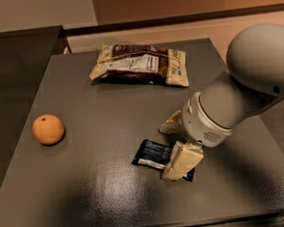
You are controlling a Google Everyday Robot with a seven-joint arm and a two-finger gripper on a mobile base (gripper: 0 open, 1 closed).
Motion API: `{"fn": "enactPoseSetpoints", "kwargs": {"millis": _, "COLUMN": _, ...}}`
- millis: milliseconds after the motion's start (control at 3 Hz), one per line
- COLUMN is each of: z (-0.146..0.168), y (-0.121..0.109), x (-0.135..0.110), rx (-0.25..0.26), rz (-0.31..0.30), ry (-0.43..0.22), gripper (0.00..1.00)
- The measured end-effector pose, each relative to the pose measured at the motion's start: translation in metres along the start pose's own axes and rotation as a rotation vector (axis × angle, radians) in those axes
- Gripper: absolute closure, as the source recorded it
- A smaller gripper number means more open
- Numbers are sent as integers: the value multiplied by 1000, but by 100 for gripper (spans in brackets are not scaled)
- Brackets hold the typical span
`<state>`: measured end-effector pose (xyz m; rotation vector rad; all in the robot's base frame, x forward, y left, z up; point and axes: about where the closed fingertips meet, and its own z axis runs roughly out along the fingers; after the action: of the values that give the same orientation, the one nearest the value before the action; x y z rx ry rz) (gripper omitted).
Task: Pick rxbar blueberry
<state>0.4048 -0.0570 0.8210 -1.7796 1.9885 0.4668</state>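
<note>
The rxbar blueberry [153,153] is a small flat dark navy bar with white label text, lying flat on the grey table [99,190] near its front middle. My gripper [175,144] hangs over the bar's right end with its two cream fingers spread apart. The near finger [182,161] covers the bar's right end. The far finger [172,125] stands just behind the bar. Nothing is held between them. The grey arm comes in from the right.
A larger cream-and-brown snack bag [140,64] lies at the back middle of the table. An orange [48,129] sits at the left. A darker counter [11,62] adjoins the table on the left.
</note>
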Motion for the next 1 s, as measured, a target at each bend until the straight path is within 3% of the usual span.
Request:
{"fn": "enactPoseSetpoints", "kwargs": {"millis": 667, "z": -5, "y": 0, "x": -4, "rx": -8, "rz": 7, "ry": -1, "gripper": 86}}
{"fn": "enactPoseSetpoints", "kwargs": {"millis": 1000, "z": -5, "y": 0, "x": -4, "rx": -8, "rz": 8, "ry": -1, "gripper": 100}}
